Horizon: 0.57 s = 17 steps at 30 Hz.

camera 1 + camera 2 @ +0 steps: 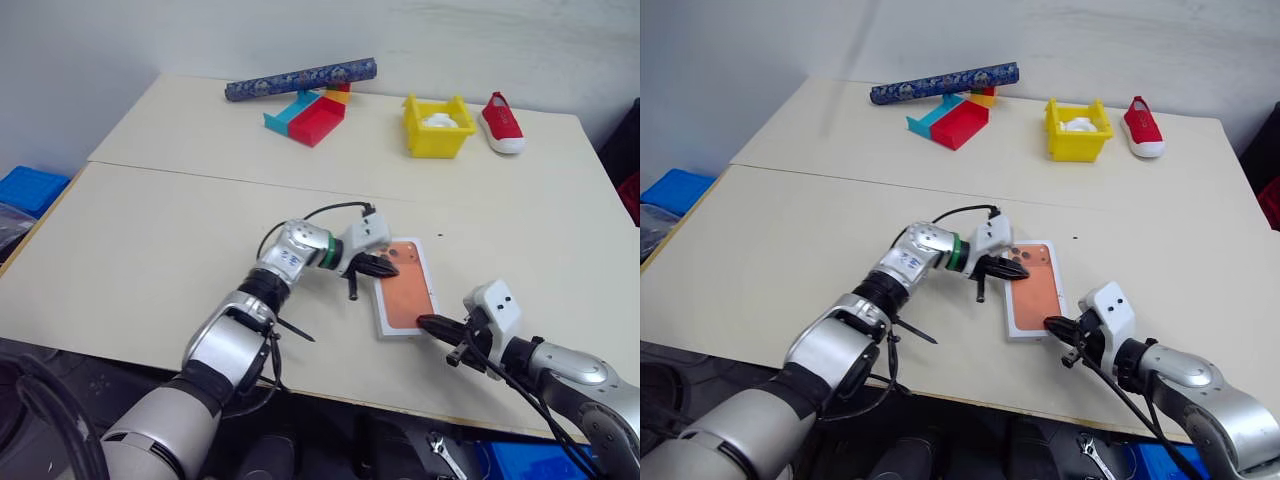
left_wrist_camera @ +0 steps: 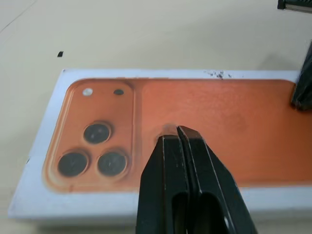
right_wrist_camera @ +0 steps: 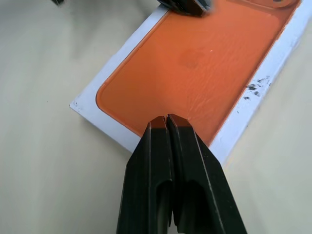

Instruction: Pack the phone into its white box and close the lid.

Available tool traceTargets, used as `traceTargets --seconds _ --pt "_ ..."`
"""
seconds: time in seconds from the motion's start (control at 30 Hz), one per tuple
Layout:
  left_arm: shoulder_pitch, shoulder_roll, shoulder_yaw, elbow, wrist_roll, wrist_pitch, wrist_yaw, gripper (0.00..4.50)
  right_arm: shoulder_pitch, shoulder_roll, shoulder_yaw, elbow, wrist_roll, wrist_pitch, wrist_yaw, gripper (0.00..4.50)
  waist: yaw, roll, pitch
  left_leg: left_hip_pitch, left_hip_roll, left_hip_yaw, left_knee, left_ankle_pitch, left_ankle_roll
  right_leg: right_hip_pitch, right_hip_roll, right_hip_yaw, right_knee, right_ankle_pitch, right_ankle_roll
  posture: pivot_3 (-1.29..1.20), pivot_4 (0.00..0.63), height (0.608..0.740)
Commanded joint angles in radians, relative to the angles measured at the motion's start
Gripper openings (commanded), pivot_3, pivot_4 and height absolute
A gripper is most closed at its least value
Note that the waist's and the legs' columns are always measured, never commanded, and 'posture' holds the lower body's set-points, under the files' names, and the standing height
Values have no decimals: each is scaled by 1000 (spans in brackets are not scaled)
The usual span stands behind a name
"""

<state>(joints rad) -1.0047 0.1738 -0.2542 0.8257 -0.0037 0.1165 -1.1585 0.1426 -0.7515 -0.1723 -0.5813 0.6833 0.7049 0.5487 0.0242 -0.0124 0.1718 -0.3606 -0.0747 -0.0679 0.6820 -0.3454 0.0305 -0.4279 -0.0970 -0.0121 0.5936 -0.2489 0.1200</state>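
Note:
The white box (image 1: 391, 329) lies flat on the table near its front edge. Its top shows an orange phone shape (image 1: 405, 290) with three lenses (image 2: 95, 151), flush inside a narrow white border (image 3: 273, 63). This is not the phone itself but a picture on the lid. My left gripper (image 1: 385, 267) is shut, its tips resting over the orange face near the lens end (image 2: 178, 131). My right gripper (image 1: 425, 322) is shut too, with its tips at the box's near short edge (image 3: 167, 119). Dark specks mark the white border (image 3: 256, 87).
At the back of the table stand a yellow bin (image 1: 437, 125), a red shoe (image 1: 501, 122), a blue patterned roll (image 1: 300, 80) and red and teal trays (image 1: 310, 117). A blue crate (image 1: 28, 188) sits on the floor to the left.

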Motion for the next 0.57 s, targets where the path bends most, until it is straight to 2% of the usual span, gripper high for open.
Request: traceTargets --seconds 0.03,0.1,0.27,0.4,0.57 --pt "84 120 49 -234 -92 150 -125 1162 9 -65 -110 -22 27 -28 99 902 -8 2 1 0 0 0 0 0 0 -1 0 1 0 0 0 0 150 740" --pt "171 262 121 -436 -196 313 -204 1781 43 -149 -213 5 40 -62 251 1575 -7 3 2 0 1 0 0 0 0 0 0 3 0 0 -1 0 150 740" --pt "322 524 285 -769 -415 591 -280 3284 71 -293 -438 132 97 -65 522 3157 -1 4 2 0 1 -2 0 -1 0 1 0 7 -3 1 -1 0 150 740" --pt "391 650 390 -882 -494 680 -235 4494 90 -375 -581 257 120 -30 701 4481 8 4 2 0 1 -3 0 -3 3 4 -1 7 -6 1 -1 0 150 740" --pt "467 749 475 -942 -553 689 -226 4494 117 -405 -654 334 58 -65 803 4481 5 4 2 1 2 -4 -1 -5 2 4 -1 7 -8 0 -1 0 150 740"
